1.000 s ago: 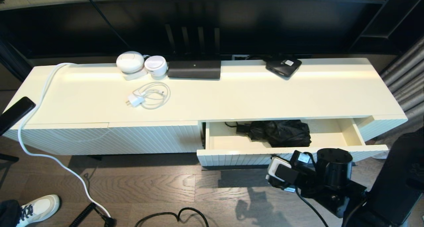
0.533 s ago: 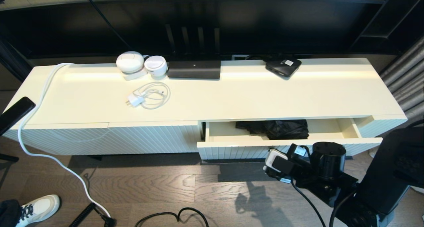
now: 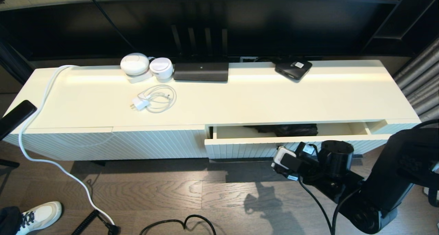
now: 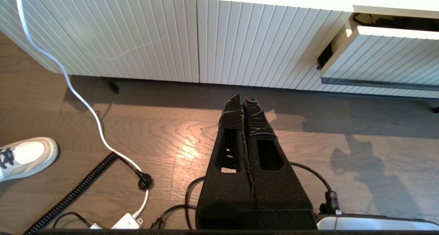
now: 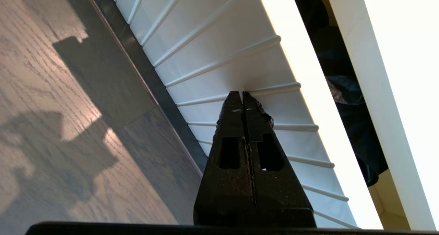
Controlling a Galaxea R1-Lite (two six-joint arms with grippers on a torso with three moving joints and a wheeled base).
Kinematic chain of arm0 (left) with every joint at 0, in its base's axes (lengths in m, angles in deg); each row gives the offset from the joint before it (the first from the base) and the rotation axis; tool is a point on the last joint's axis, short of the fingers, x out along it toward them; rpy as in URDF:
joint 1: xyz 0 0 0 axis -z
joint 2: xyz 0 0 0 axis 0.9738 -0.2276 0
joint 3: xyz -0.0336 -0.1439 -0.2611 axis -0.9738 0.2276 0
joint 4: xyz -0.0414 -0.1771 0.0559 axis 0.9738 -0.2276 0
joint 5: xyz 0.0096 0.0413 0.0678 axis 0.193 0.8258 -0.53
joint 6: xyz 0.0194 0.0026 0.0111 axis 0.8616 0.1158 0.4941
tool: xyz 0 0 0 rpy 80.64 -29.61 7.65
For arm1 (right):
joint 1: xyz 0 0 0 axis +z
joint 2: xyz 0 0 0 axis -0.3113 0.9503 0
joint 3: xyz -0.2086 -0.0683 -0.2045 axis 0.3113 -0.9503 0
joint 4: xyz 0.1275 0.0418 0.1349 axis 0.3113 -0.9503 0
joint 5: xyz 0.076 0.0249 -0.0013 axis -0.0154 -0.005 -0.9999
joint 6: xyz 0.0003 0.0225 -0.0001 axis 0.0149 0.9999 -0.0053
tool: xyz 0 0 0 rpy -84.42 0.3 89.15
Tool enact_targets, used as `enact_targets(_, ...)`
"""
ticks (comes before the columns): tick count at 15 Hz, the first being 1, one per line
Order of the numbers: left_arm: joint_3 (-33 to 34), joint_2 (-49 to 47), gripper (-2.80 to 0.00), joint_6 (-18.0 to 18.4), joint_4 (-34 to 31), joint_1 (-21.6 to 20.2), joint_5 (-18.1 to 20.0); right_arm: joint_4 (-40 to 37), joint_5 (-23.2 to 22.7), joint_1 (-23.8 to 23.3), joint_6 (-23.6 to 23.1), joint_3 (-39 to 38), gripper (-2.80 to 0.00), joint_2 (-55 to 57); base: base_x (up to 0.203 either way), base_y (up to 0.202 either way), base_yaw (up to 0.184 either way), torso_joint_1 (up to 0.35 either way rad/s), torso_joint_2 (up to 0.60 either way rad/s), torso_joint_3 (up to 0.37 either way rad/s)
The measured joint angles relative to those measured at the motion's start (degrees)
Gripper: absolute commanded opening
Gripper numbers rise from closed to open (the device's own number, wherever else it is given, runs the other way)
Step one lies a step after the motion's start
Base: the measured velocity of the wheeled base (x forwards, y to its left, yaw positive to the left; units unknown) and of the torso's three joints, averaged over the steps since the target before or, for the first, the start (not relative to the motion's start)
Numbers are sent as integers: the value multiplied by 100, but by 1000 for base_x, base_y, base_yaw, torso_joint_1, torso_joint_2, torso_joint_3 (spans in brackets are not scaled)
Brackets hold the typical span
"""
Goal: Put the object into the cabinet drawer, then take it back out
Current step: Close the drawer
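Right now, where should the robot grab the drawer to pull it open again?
Best guess: the long thin black bar along the bottom edge of the drawer front, reached from the floor side. The ribbed front offers nothing else to pinch.

Compact black folding umbrella lies inside the cream ribbed-front drawer, right of the handleless ribbed cream panel. White charger with coiled cable rests on the cream cabinet top.

Cream-white cabinet drawer with vertical ribs; black umbrella inside; brown wood-grain floor; white charger; black right gripper.
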Motion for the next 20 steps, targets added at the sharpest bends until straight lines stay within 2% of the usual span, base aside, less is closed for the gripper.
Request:
enact_targets(5, 0, 0, -280, 0, 0, 0, 0, -29, -124, -148, -121, 349, -280, 138, 0, 0, 0, 0, 0, 0)
enact_targets(20, 0, 0, -280, -2, 0, 0, -2, -255, -63, -285, -114, 1080, -280, 333, 0, 0, 0, 0, 0, 0)
